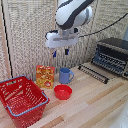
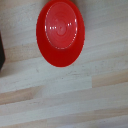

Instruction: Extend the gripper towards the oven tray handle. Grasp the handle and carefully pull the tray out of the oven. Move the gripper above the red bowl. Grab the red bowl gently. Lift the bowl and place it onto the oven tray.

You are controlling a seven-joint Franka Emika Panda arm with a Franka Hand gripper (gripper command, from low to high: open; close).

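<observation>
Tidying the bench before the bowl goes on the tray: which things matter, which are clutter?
Needed: gripper, red bowl, tray, oven.
Clutter: red basket, blue mug, orange box.

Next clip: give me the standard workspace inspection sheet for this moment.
Surface: light wooden table, planked.
Job's things: red bowl upright on the table, empty; oven at the exterior view's right, with the tray drawn out in front of it.
Clutter: red mesh basket, orange carton, blue mug.
Grippers: gripper hangs above the bowl, holding nothing; jaws apart.
Cables: dark cable running from the arm.
Surroundings: pale slatted wall.
</observation>
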